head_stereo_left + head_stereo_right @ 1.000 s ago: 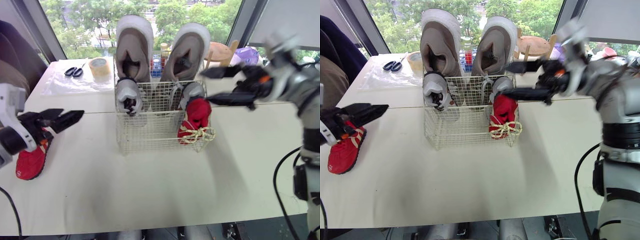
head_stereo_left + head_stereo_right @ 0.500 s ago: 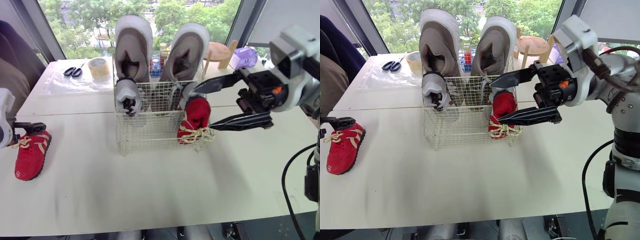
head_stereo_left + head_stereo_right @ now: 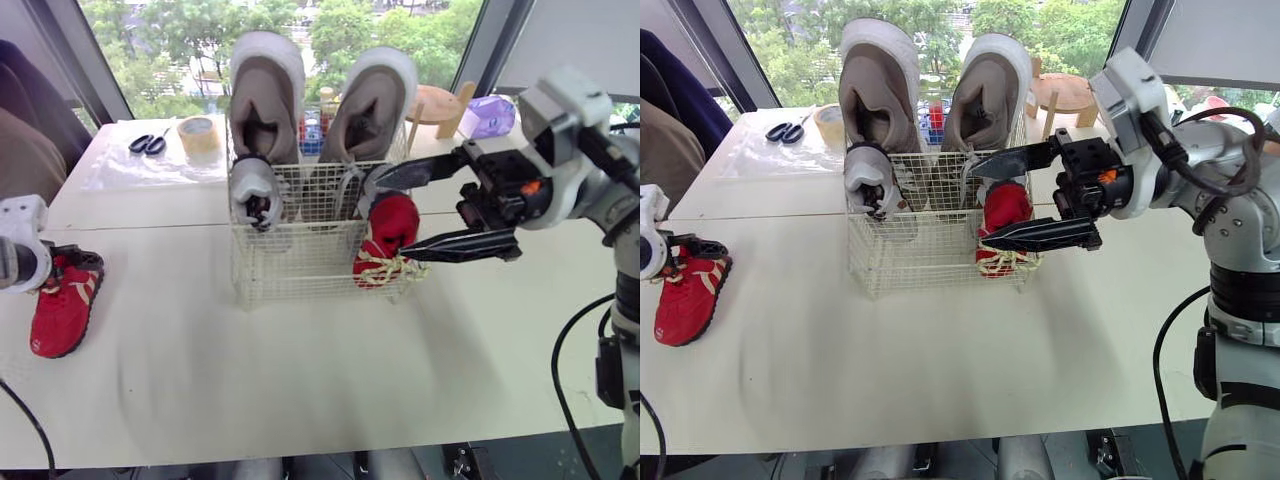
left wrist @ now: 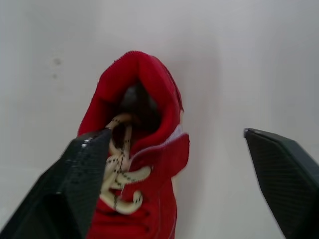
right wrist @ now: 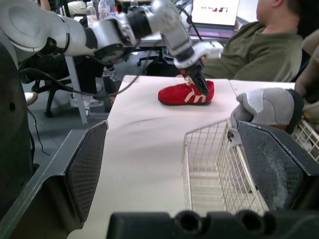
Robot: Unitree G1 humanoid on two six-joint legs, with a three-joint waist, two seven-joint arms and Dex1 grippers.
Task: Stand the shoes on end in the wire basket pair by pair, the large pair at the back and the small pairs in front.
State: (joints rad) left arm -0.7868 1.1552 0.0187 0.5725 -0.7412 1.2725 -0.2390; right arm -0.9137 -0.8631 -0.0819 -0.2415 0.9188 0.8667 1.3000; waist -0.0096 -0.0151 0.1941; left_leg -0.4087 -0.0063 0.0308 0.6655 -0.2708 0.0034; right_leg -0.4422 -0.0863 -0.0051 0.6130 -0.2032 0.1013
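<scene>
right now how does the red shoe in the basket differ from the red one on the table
The red shoe in the basket stands on end, front right of the wire basket; the red shoe on the table lies flat on its sole, outside it, below the open left gripper. Both are small, red, cream-laced.

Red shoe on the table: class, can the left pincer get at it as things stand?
Probably yes: the left pincer is open right above the red shoe, with nothing lying between them.
</scene>
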